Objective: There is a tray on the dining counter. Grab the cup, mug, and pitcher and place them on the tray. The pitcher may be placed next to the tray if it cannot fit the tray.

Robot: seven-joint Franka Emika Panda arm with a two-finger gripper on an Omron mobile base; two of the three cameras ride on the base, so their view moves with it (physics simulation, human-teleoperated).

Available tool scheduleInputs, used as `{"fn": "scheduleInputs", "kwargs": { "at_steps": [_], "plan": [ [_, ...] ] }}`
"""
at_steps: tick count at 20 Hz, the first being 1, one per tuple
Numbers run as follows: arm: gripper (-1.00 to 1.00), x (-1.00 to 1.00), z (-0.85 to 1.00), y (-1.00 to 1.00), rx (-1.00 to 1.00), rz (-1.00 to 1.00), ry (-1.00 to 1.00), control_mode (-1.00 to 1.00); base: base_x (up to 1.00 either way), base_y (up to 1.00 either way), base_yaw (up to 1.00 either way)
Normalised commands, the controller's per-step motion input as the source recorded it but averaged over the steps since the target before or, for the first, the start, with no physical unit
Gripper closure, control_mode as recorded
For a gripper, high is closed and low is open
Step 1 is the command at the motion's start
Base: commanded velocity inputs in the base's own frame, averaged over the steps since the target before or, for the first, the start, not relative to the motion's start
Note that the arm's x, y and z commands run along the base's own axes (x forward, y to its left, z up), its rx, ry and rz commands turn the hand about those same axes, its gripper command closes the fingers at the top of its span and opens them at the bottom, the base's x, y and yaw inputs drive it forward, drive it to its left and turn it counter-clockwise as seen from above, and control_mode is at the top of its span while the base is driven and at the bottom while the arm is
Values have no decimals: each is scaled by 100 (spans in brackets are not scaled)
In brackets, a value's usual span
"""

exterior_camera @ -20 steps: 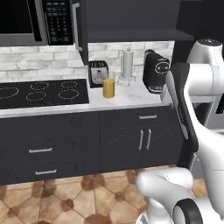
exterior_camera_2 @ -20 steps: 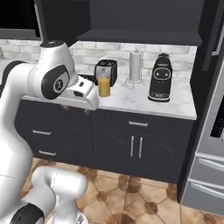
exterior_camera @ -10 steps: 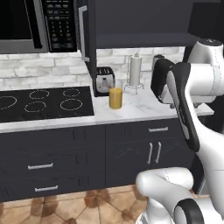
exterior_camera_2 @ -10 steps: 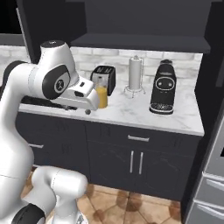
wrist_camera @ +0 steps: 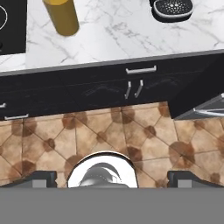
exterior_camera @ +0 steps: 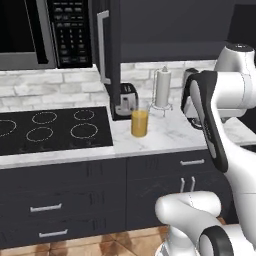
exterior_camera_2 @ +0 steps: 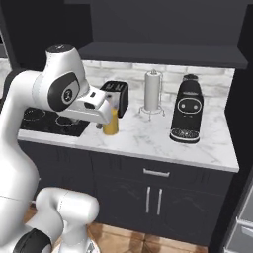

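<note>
The pitcher [exterior_camera: 139, 122] is standing upright on the marble counter [exterior_camera: 170, 135], just right of the black cooktop [exterior_camera: 50, 130] and near the front of the toaster [exterior_camera: 127, 97]. Farther back and to the right, the paper-towel roll [exterior_camera_2: 152, 89] is standing on its holder, and the black coffee machine [exterior_camera_2: 187, 109] is sitting further right still.

The gripper [wrist_camera: 113, 177] is released, its two finger tips standing wide apart at the bottom of the hand view, grasping nothing. The hand is pointing down at the tiled floor and the cabinet fronts, with the pitcher lying at the far left of that view, well apart from the fingers. In the right base view the wrist is hanging in front of the pitcher and partly covering it.

Judged step: approaching the pitcher for pickup. To do this well:

1. Tilt the hand up until the pitcher is sitting centred between the finger tips.
2. Approach from the near, open side of the counter, keeping clear of the toaster behind it.
3. Grip low to mid-height on the cylinder; the glass wall looks smooth and likely slippery, and the vessel is tall enough to tip if nudged near the rim.
4. Close only when both fingers are straddling the body evenly.
</note>
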Motion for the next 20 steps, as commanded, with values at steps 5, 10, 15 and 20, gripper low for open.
{"fn": "scheduleInputs", "kwargs": {
  "at_steps": [5,10,15,20],
  "plan": [
    [-100,0,0,0,0,0,0,100,36,22,0],
    [-100,0,0,0,0,0,0,100,37,29,0],
    [-100,0,0,0,0,0,0,100,30,24,0],
    [-100,0,0,0,0,0,0,100,31,23,0]
  ]
}}
